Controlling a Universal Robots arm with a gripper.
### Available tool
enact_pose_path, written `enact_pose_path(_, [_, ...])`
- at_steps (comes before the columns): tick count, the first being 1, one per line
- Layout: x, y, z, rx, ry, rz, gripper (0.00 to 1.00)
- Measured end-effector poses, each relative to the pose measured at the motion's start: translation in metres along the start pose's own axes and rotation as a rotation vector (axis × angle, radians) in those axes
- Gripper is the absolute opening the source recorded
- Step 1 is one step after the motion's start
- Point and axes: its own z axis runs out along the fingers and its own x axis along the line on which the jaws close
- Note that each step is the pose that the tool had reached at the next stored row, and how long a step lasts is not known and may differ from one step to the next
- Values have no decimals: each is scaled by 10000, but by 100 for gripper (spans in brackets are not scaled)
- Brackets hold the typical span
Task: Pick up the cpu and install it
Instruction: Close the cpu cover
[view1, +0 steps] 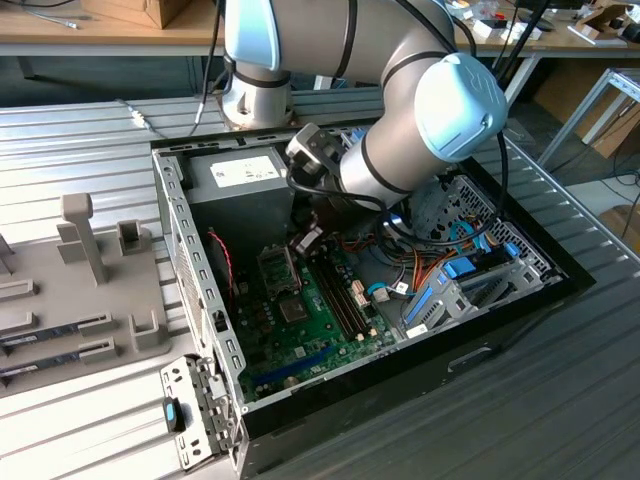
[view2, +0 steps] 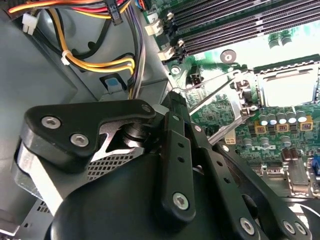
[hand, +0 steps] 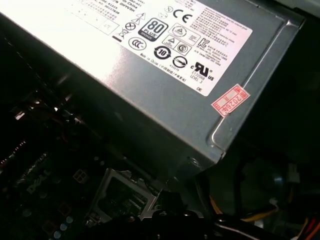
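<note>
My pincer (view1: 307, 240) low inside open computer case (view1: 200, 290), just above motherboard (view1: 320, 310). Fingers pressed together; cannot tell whether touching anything. Beyond linkage in second wrist view: cpu (view2: 289, 86), silvery square, lying in socket, retention frame (view2: 222, 102) swung up, not clamped. My judgement: chip placed, locking left. Farthest: power supply (view1: 240, 175) against case wall.

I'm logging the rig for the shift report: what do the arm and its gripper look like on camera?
In the exterior view the arm has silver-grey tube sections with light blue rounded joint caps and black rings at the joints; black cables run along it. In the second wrist view the gripper is matte black, built of flat linkage bars fastened by silver hex-socket screws, with a bare metal part and a perforated mesh patch beneath.
</note>
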Motion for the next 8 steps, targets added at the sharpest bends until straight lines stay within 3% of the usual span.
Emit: enact_pose_path(8, [31, -32, -30, -28, -11, -28, 11])
